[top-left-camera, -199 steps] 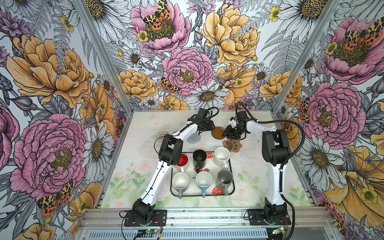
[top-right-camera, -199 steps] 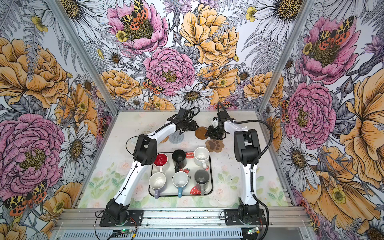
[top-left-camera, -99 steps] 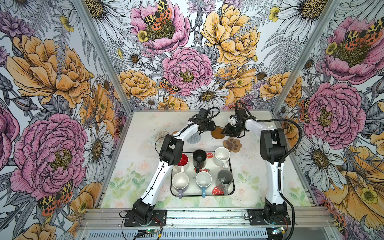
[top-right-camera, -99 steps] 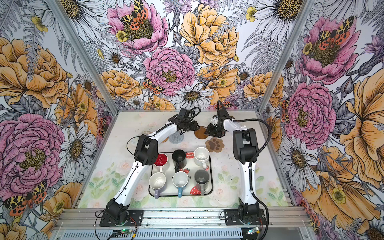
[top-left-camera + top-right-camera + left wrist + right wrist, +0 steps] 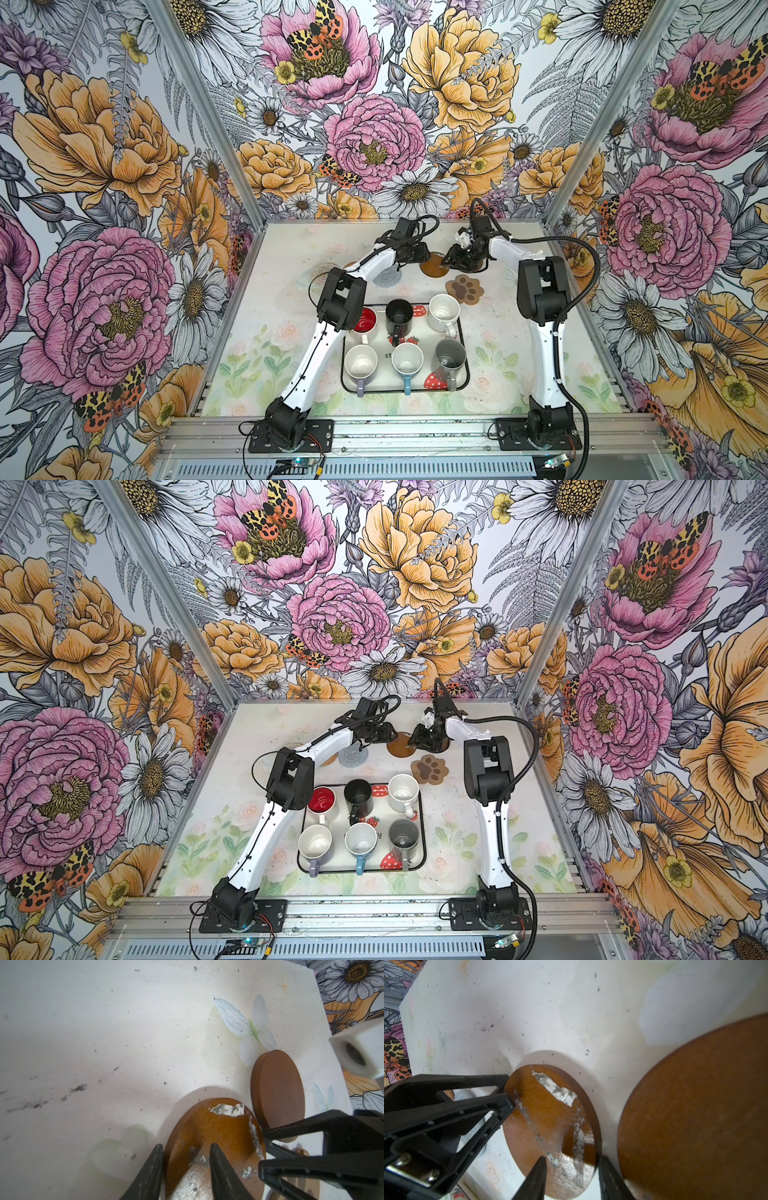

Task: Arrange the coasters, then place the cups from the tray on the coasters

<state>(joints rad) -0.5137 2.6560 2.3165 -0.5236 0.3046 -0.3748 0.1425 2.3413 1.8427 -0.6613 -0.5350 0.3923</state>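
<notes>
A brown coaster disc (image 5: 434,266) with whitish scuffs lies between both grippers at the back of the table. My left gripper (image 5: 186,1145) stands part open astride its rim, one finger over its face (image 5: 218,1126). My right gripper (image 5: 572,1157) stands part open astride the opposite rim of the same disc (image 5: 550,1118). A second, darker brown disc (image 5: 277,1093) sits right beside it, under the right wrist (image 5: 695,1115). Six cups stand in the strawberry tray (image 5: 467,374): red-inside (image 5: 365,320), black (image 5: 399,316), speckled white (image 5: 444,311), lilac (image 5: 360,365), light blue (image 5: 407,361), grey (image 5: 449,357).
The paw coaster (image 5: 464,288) lies in front of the right gripper. The grey spiral coaster (image 5: 386,276) and the rattan coaster (image 5: 328,267) lie partly under the left arm. A pale butterfly is printed on the table top behind the discs. Flowered walls close three sides.
My left gripper has stayed at the scuffed disc, and its jaws have narrowed a little. The disc and the right gripper have shifted a little.
</notes>
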